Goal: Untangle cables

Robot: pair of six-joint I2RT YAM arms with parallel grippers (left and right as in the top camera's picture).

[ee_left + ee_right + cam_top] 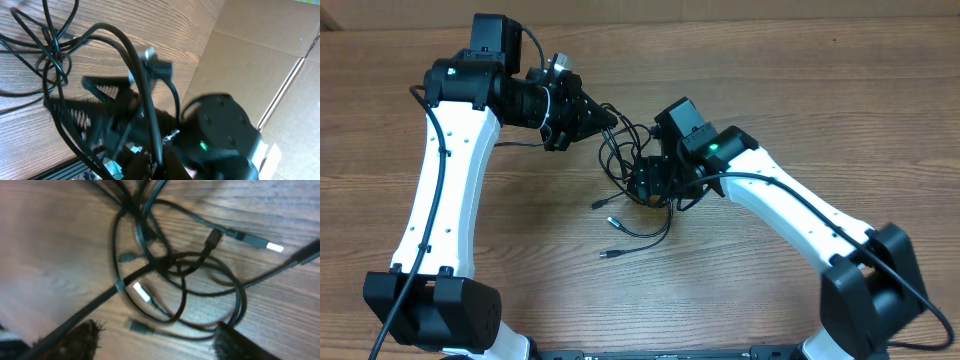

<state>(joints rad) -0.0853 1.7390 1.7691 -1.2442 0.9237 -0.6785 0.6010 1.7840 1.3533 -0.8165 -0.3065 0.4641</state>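
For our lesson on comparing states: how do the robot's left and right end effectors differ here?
The left end effector is shut on the cables; the right end effector is open, gripping nothing. The left sits at the tangle's edge; the right hangs directly over it. Both are black, two-fingered.

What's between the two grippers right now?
Only cables: thin black strands run from the left gripper to the tangle at the right gripper, seen overhead.

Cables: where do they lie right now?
Overhead view: the cables lie tangled near the middle of the table, between the left gripper and the right gripper.
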